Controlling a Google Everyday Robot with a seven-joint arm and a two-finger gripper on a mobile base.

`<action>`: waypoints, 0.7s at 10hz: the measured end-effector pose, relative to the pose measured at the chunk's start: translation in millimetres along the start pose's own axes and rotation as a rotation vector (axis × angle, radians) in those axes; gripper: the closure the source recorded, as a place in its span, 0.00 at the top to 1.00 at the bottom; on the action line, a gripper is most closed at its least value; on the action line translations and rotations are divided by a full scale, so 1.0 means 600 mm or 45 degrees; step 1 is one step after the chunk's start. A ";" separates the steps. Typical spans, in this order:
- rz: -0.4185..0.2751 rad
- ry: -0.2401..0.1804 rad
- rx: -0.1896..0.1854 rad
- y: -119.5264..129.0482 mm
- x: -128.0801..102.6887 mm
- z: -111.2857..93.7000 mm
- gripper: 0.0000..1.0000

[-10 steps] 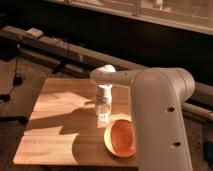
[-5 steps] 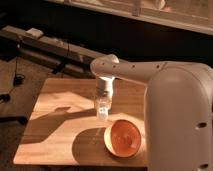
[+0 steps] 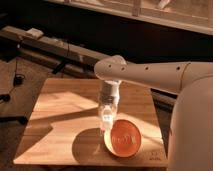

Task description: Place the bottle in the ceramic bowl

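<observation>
My gripper (image 3: pixel 107 107) hangs down from the white arm over the middle of the wooden table (image 3: pixel 60 115). It is shut on the bottle (image 3: pixel 106 119), a small clear bottle that points downward below the wrist. The bottle's lower end is just above and left of the ceramic bowl (image 3: pixel 123 139), near its left rim. The bowl is glossy orange with a paler rim and sits at the table's front right. The fingers themselves are largely hidden by the wrist and the bottle.
The white arm (image 3: pixel 160 75) reaches in from the right, and its bulky body (image 3: pixel 192 130) fills the right edge. Dark rails and cables (image 3: pixel 50 47) lie on the floor behind the table. A shadow (image 3: pixel 87 145) falls left of the bowl.
The gripper with the bottle has moved up and slightly right, closer to the bowl's left rim. The arm has risen with it.
</observation>
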 end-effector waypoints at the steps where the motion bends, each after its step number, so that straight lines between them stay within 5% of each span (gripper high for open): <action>1: 0.050 0.015 0.007 -0.022 0.017 0.001 0.00; 4: 0.217 0.056 0.047 -0.079 0.054 0.006 0.03; 7: 0.339 0.074 0.090 -0.110 0.068 0.009 0.31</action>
